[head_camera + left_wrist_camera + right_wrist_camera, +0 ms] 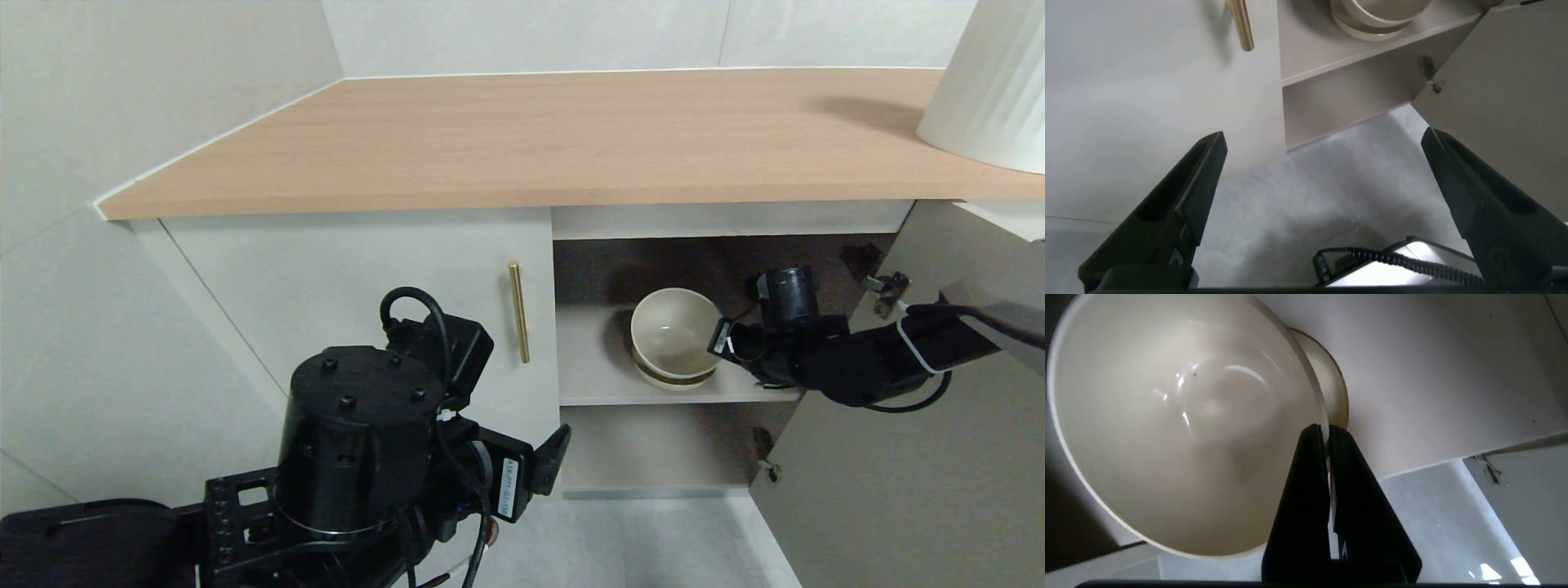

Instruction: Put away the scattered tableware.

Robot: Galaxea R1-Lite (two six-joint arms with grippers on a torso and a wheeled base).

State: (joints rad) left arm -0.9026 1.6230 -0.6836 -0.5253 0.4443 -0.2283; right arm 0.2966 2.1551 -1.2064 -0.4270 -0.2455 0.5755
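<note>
A cream bowl point(669, 331) is tilted on the middle shelf point(596, 367) of the open cabinet, resting in a second bowl point(676, 378) with a dark band. My right gripper point(722, 339) is shut on the cream bowl's right rim. In the right wrist view the fingers point(1306, 482) pinch the rim of the cream bowl point(1184, 416), with the lower bowl point(1333, 384) behind it. My left gripper point(543, 465) hangs low in front of the closed left door, open with nothing in it. Its fingers point(1167, 220) stand wide apart over the floor, with the bowls point(1376, 16) beyond them.
The right cabinet door point(898, 457) stands swung open beside my right arm. A brass handle point(518, 310) is on the closed left door point(351, 278). A white ribbed vessel point(992, 82) stands on the wooden countertop point(531, 139) at the far right. Grey floor point(1323, 188) lies below.
</note>
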